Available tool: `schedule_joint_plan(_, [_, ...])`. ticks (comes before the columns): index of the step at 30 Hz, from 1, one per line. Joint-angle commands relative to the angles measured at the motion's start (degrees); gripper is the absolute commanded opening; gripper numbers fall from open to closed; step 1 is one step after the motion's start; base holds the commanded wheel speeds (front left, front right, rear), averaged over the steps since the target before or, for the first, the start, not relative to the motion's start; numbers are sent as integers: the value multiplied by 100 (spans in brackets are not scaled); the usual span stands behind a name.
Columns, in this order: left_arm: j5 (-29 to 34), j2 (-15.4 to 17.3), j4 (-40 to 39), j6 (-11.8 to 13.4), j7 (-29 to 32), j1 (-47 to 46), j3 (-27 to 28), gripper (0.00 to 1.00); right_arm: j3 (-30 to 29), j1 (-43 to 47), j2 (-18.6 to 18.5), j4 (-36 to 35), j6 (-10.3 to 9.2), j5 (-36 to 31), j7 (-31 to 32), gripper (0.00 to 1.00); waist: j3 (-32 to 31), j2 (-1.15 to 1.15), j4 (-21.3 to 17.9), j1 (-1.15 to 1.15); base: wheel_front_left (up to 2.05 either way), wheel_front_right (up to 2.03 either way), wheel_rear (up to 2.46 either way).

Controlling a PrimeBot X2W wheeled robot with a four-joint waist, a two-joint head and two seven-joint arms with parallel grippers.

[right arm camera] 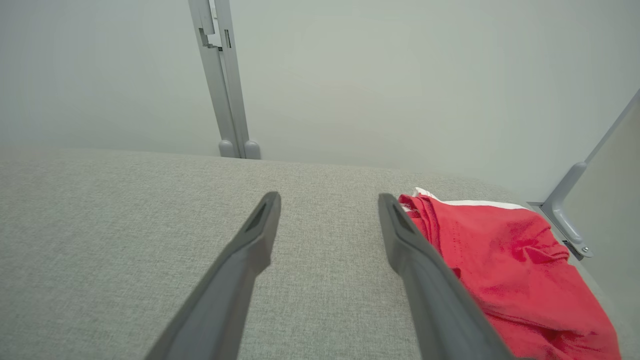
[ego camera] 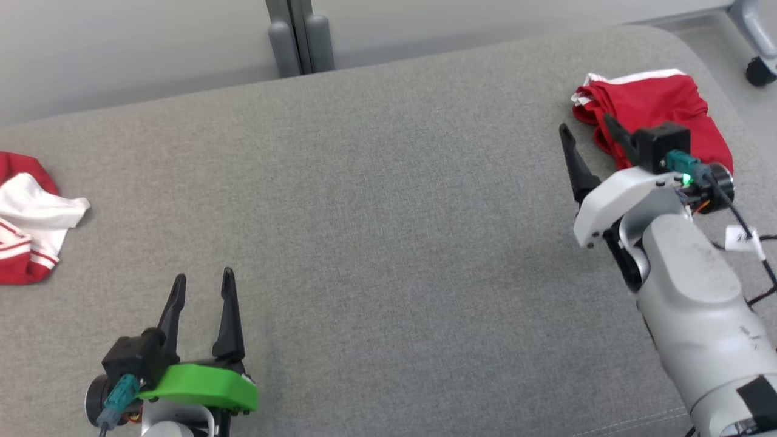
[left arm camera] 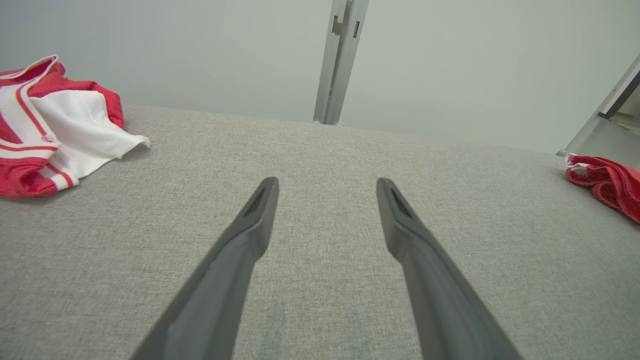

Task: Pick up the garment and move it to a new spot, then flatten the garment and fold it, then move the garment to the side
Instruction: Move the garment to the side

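A red garment (ego camera: 658,103) with white trim lies folded in a small heap at the far right of the grey padded surface (ego camera: 388,182). In the right wrist view this red garment (right arm camera: 505,255) lies just right of my right gripper (right arm camera: 329,197), which is open and holds nothing. From the head view, my right gripper (ego camera: 584,123) hovers at the heap's left edge. A second garment (ego camera: 24,218), red and white, lies crumpled at the far left edge. My left gripper (ego camera: 204,276) stands open near the front left over bare fabric, and its wrist view shows the left gripper (left arm camera: 327,182) empty, the crumpled garment (left arm camera: 55,125) to the left.
A grey post (ego camera: 300,36) rises behind the surface's back edge against a pale wall. A chair caster (ego camera: 760,70) stands on the floor beyond the rounded right corner. The red garment (left arm camera: 607,185) also shows at the right of the left wrist view.
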Motion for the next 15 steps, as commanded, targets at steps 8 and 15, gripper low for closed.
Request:
schedule_joint_plan(8, [-243, -4, -60, 158, 4, 790, 167, 100, -688, 1770, 447, -1193, -6, -710, -10, 100, -946, 0, 298, 0, 0, 0, 0])
schedule_joint_plan(15, [-326, -3, -143, 222, 4, 1168, 95, 100, -647, 2934, 502, -2115, -7, -228, -10, 100, -1058, 0, 339, 0, 0, 0, 0])
